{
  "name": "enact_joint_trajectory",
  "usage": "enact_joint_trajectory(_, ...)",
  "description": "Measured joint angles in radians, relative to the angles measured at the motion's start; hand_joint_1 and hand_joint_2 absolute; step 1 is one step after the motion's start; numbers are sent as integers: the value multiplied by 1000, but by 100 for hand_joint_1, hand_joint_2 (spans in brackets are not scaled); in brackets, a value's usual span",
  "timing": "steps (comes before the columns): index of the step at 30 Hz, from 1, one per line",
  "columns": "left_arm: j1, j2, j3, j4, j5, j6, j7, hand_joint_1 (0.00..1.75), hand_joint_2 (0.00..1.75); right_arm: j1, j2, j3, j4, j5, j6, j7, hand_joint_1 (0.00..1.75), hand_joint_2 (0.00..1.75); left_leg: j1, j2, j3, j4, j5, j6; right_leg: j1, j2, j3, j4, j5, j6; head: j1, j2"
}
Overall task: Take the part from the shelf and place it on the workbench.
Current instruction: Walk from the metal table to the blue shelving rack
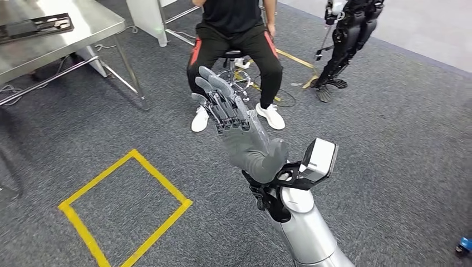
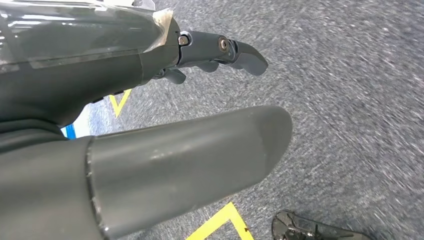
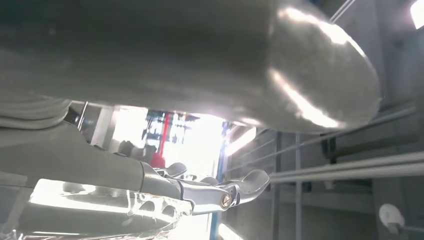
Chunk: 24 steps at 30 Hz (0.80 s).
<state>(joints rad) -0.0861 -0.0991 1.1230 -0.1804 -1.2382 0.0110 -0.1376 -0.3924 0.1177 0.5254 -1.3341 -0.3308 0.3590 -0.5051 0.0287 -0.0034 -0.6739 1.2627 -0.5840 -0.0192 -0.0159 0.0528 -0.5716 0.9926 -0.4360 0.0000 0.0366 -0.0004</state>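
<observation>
Grey right hand (image 1: 239,130) raised, fingers straight and apart, holding nothing — probably pre-reach. Left hand (image 2: 150,125) hanging floorward, fingers apart, idle.

I see grey carpet (image 1: 401,139) across whole floor. Yellow tape square (image 1: 125,208) marked on it, lower left. Steel table (image 1: 83,28) at upper left, dark tray (image 1: 36,26) lying on top; I can't make out tray contents. Person (image 1: 236,33) in black clothes, white shoes, seated on stool (image 1: 236,67) straight ahead. Second dark humanoid robot (image 1: 348,39) standing upper right, well apart from person. Small blue object (image 1: 465,245) at right edge.
</observation>
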Motion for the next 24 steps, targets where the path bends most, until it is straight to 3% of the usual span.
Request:
enact_joint_trajectory(1, 0, 0, 0, 0, 0, 0, 0, 0, 0, 0, 0, 0, 1, 0, 0, 0, 0, 0, 3, -7, 25, -57, 38, 0, 0, 14, 0, 3, 0, 1, 0, 0)
enact_joint_trajectory(3, 0, 1, 0, 0, -2, -2, -2, 0, 0, -1, 2, 1, 1, 0, 0, 0, 0, 0, 12, -48, 81, -181, 91, -2, 2, 39, -7, 15, -4, 8, 0, 0)
enact_joint_trajectory(5, 0, 2, 0, 0, -6, -3, -4, 0, 0, -2, 3, 2, 1, -1, 0, 0, 0, 0, 11, -74, 103, -230, 98, 1, 4, 59, -19, 23, -4, 20, 1, 0)
enact_joint_trajectory(8, -2, 0, 0, 0, -8, -4, -7, 0, 0, -1, 2, 3, 1, -1, -1, 0, 0, 0, 5, -46, 103, -236, 102, 19, 0, 84, -36, 20, 3, 40, 1, 0)
enact_joint_trajectory(10, -3, 0, 0, 0, -9, -4, -8, 0, 0, -3, 0, 3, 0, -1, -2, 0, 0, 0, 8, -27, 104, -241, 107, 32, 3, 49, -54, 47, -10, 43, 3, 0)
enact_joint_trajectory(12, -2, 1, 0, 0, -12, -5, -10, 0, 0, -4, -2, 5, 1, -1, -4, 0, 0, 0, 5, -2, 103, -242, 108, 39, 6, -12, -106, 152, -56, 38, 6, 0)
enact_joint_trajectory(14, 0, 2, 0, 0, -16, -6, -12, 0, 0, -2, -4, 6, 1, -1, -8, 0, 0, 0, 2, 27, 101, -242, 107, 42, 4, -37, -168, 279, -101, 36, 7, 0)
enact_joint_trajectory(15, 0, 2, 0, 0, -17, -6, -13, 0, 0, 1, -6, 6, 1, -1, -10, 0, 0, 0, 1, 41, 101, -242, 107, 42, 3, -41, -181, 306, -106, 39, 7, 0)
enact_joint_trajectory(16, 0, 2, 0, 0, -18, -6, -15, 0, 0, 2, -7, 6, 1, 0, -11, 0, 0, 0, 1, 54, 101, -242, 107, 41, 2, -45, -172, 291, -96, 44, 7, 0)
enact_joint_trajectory(18, -1, 1, -1, 0, -18, -6, -17, 0, 0, 3, -9, 7, 1, 1, -13, 0, 0, 0, 0, 77, 104, -242, 105, 38, 3, -75, -99, 160, -51, 55, 8, 0)
enact_joint_trajectory(20, -2, 1, -1, 0, -18, -5, -18, 0, 0, 2, -9, 7, 0, 1, -14, 0, 0, 0, -5, 97, 109, -242, 100, 30, 11, -115, -33, 45, -17, 51, 7, 0)
enact_joint_trajectory(21, -2, 1, -1, 0, -18, -5, -17, 0, 0, 1, -9, 7, 0, 1, -14, 0, 0, 0, -8, 106, 112, -242, 99, 25, 16, -124, -21, 23, -12, 45, 6, 0)
enact_joint_trajectory(23, -3, 1, -1, 0, -18, -4, -17, 0, 0, 0, -10, 7, -1, 1, -14, 0, 0, 0, -8, 124, 120, -248, 98, 13, 19, -103, -22, 20, -8, 32, 6, 0)
enact_joint_trajectory(24, -4, 0, -1, 0, -18, -4, -17, 0, 0, 1, -11, 7, -1, 1, -14, 0, 0, 0, -6, 119, 123, -247, 94, 7, 13, -91, -21, 17, -5, 26, 5, 0)
